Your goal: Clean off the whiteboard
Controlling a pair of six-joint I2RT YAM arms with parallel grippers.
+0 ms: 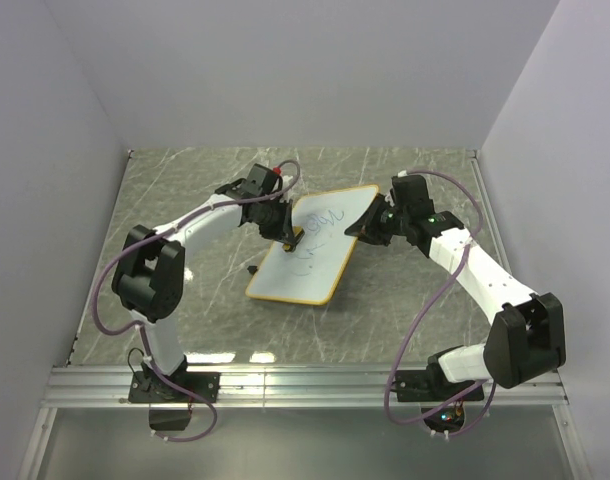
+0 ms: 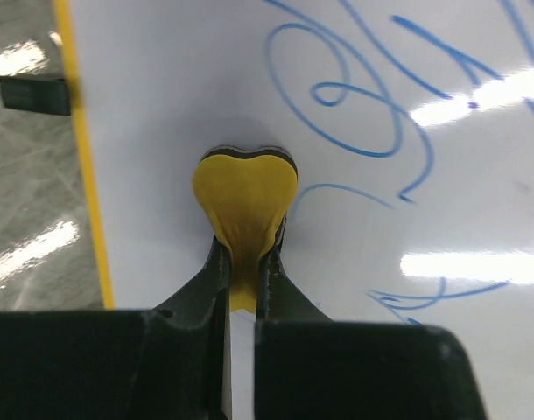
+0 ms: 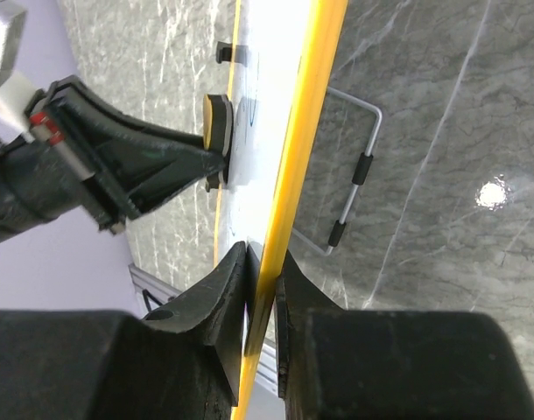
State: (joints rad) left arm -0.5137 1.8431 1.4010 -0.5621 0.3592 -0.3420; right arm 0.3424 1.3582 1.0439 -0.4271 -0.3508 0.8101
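Note:
The whiteboard (image 1: 310,245) lies tilted in the middle of the table, white with a yellow frame and blue scribbles (image 2: 363,105). My left gripper (image 2: 243,254) is shut on a small yellow eraser (image 2: 243,197), which presses against the board's face near its left frame (image 2: 83,157). From the right wrist view the eraser (image 3: 217,122) shows edge-on against the board. My right gripper (image 3: 263,267) is shut on the board's yellow right edge (image 3: 302,131), holding that side raised. In the top view the left gripper (image 1: 288,235) is over the board and the right gripper (image 1: 360,228) at its right edge.
A wire stand (image 3: 354,175) with black sleeves folds out behind the board. A black clip (image 2: 35,94) sticks out from the board's left edge. The marble-patterned table (image 1: 185,190) is walled on three sides, with a metal rail (image 1: 305,385) along the near edge.

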